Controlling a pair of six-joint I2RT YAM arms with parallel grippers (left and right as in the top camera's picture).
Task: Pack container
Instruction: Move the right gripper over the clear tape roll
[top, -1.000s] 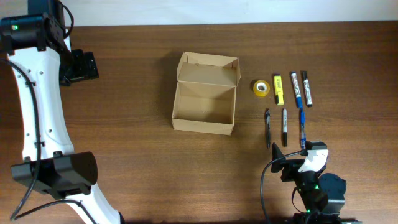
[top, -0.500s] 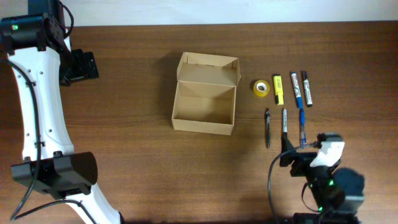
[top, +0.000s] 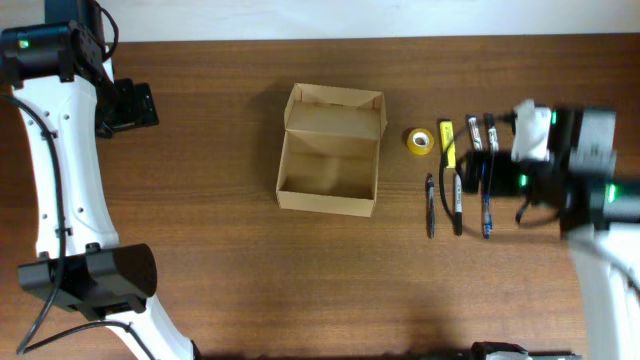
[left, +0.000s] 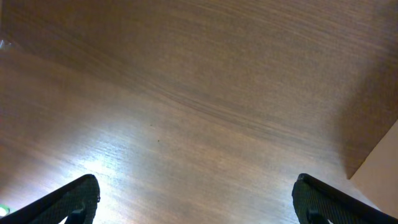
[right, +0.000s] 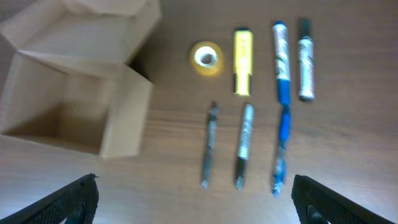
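Note:
The container (top: 330, 150) is an open, empty tan cardboard box at the table's middle, its flap lid folded back on the far side. It also shows in the right wrist view (right: 74, 106). To its right lie a yellow tape roll (top: 419, 140), a yellow highlighter (top: 447, 143), a black pen (top: 431, 205), a silver marker (top: 457, 203), a blue pen (top: 486, 210) and a black marker (top: 493, 135). My right gripper (top: 478, 168) hovers above these pens, open and empty (right: 196, 202). My left gripper (top: 125, 105) is far left, open and empty (left: 199, 205).
In the right wrist view the tape roll (right: 206, 58), highlighter (right: 242, 54), a blue-and-white marker (right: 280, 59), black marker (right: 305, 62), black pen (right: 209, 144), silver marker (right: 244, 144) and blue pen (right: 281, 149) lie in two rows. The left wrist view shows bare wood and part of the box at the right edge.
My right arm has swung from the table's front edge up and back, and now hangs over the pens. The left arm, the box and the pens have not moved.

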